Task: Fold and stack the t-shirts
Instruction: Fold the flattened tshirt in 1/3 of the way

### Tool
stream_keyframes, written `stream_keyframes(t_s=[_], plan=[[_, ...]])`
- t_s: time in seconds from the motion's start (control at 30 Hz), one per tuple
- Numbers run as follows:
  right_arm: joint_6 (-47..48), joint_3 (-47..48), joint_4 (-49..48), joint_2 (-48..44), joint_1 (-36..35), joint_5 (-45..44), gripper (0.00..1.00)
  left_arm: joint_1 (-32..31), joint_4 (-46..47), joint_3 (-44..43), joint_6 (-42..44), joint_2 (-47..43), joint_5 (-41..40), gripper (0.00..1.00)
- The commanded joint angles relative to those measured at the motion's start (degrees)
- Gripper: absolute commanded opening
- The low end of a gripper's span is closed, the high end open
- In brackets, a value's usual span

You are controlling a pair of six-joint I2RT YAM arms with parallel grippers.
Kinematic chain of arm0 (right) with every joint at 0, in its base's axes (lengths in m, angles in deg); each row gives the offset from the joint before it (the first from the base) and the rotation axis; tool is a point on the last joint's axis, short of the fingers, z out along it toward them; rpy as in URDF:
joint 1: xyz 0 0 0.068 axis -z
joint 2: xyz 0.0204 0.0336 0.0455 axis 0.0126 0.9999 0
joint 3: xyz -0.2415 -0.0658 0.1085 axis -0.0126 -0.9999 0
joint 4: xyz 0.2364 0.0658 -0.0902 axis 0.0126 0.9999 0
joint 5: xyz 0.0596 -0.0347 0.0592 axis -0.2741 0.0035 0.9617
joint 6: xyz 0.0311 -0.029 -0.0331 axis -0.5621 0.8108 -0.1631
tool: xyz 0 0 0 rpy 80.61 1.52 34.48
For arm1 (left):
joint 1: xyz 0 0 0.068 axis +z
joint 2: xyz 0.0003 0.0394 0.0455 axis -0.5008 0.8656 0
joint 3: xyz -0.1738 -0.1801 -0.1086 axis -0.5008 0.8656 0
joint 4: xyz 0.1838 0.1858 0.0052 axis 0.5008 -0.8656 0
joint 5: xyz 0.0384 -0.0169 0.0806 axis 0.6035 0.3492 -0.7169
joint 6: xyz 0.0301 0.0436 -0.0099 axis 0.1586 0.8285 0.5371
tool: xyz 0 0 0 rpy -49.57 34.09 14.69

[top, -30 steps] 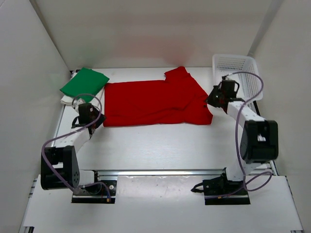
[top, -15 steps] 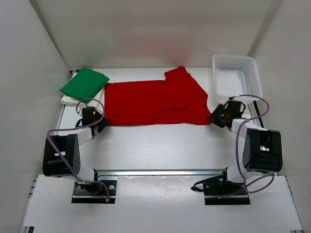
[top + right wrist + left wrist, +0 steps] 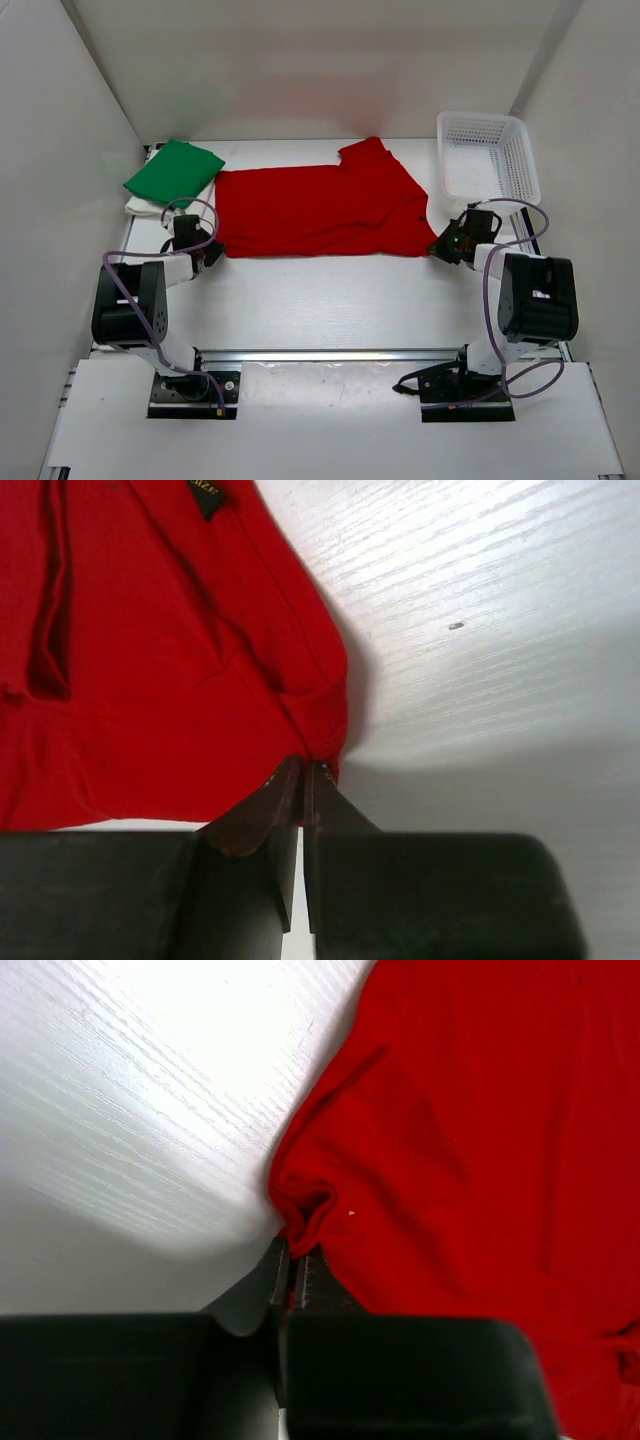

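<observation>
One red shirt (image 3: pixel 320 210) in left gripper (image 3: pixel 290 1256), right gripper (image 3: pixel 303 771)

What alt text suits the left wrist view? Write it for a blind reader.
The left gripper pinches a bunched edge of the red t-shirt between shut fingers; the shirt fills the right side, bare white table the left.

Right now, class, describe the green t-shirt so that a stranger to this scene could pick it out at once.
Start at the white table and go to its far left corner. There the green t-shirt lies folded on a white t-shirt, left of the spread red t-shirt; it alone is green.
</observation>
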Motion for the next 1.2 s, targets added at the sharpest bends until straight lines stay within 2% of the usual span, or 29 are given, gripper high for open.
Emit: stream_keyframes(t_s=[0.0,0.27,0.43,0.5,0.63,0.73,0.8,0.83,0.9,0.93,0.97,1.0,1.07,1.13,1.17], plan=[[-1.11,0.99,-2.64,0.36,1.55,1.47,0.0,-0.33,-2.07,-2.1,1.21,0.09,-0.34,0.01],[-2.08,-2.97,0.87,-7.89,1.39,-3.53,0.0,2.22,-4.27,-0.79,2.54,-3.77,-2.45,0.0],[-2.69,-9.63,2.98,-14.03,1.73,-3.27,0.0,3.01,-7.96,0.96,3.07,-7.11,-0.7,0.0],[-3.31,-13.24,3.42,-17.73,2.35,-2.75,0.0,4.06,-8.49,4.38,3.42,-9.73,-0.78,0.0],[-4.01,-20.71,8.67,-30.47,5.33,-3.27,0.0,5.47,-13.14,11.24,5.08,-18.95,0.89,0.0],[-5.59,-23.09,14.99,-43.72,2.72,-7.29,0.0,6.17,-17.7,15.28,6.31,-26.68,2.74,0.02],[-7.78,-23.27,18.0,-49.61,-1.67,-11.0,0.0,7.57,-20.78,17.74,7.1,-32.41,4.92,0.14],[-8.14,-23.53,19.75,-52.61,-2.47,-12.92,0.1,9.32,-21.32,19.41,7.02,-36.0,5.37,0.33],[-7.62,-22.22,22.13,-55.17,-3.45,-13.47,0.46,13.45,-22.9,19.95,7.8,-42.16,6.69,0.75],[-6.49,-21.0,22.58,-55.62,-2.75,-13.21,0.51,13.21,-24.38,18.65,8.51,-42.71,5.74,0.81],[-6.21,-20.55,23.01,-55.89,-2.22,-11.9,0.56,12.51,-24.14,17.85,8.6,-42.8,5.29,0.91],[-4.82,-19.07,23.11,-56.07,-1.44,-11.28,0.56,12.42,-24.48,16.1,9.04,-41.5,5.72,0.99],[-4.63,-17.57,21.62,-55.81,-1.6,-8.47,0.54,11.8,-25.01,12.41,9.31,-40.87,6.51,0.99],[-4.27,-15.29,18.63,-53.01,-5.44,-6.26,0.46,9.61,-22.48,11.0,9.48,-41.83,6.96,0.99],[-4.28,-15.01,16.97,-49.51,-7.56,-6.78,0.34,6.38,-21.68,10.21,8.87,-41.57,6.78,0.98]])
